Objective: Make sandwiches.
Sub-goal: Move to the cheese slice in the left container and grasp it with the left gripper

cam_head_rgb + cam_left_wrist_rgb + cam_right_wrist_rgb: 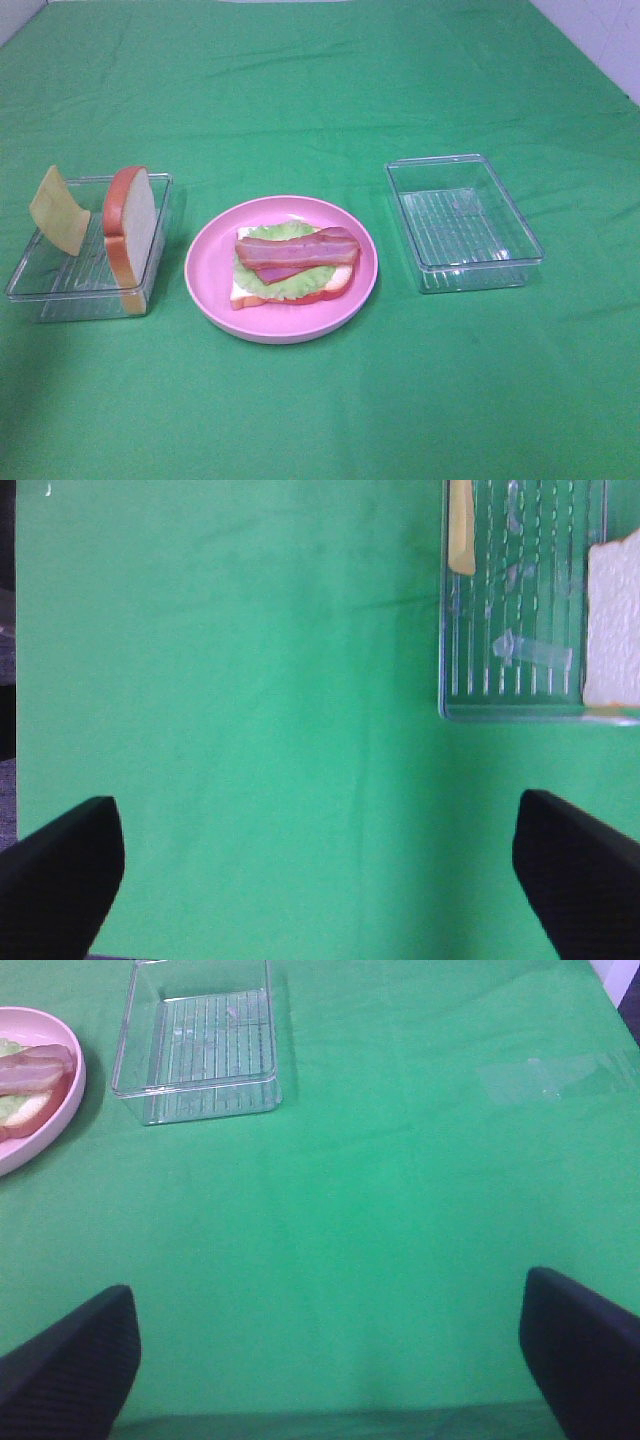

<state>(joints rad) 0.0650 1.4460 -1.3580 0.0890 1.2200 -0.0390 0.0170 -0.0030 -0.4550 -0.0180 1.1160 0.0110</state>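
- Green cloth [320, 80] all around.
- My left gripper [315, 805] and right gripper [328, 1290] are wide open, holding nothing.
- Bacon [297, 248], lettuce [285, 283] and bread [240, 293] lie on the pink plate [210, 270].
- Cheese [58, 210] and second bread [135, 225] lean in a tray [45, 282].

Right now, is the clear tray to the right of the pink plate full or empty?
Empty. The clear tray shows only its bare ribbed bottom, in both the high and the right wrist views.

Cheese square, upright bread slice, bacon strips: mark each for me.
cheese square [60, 211], exterior high view, middle of its yellow face.
upright bread slice [139, 225], exterior high view, its white face.
bacon strips [297, 250], exterior high view, centre of the top strip.
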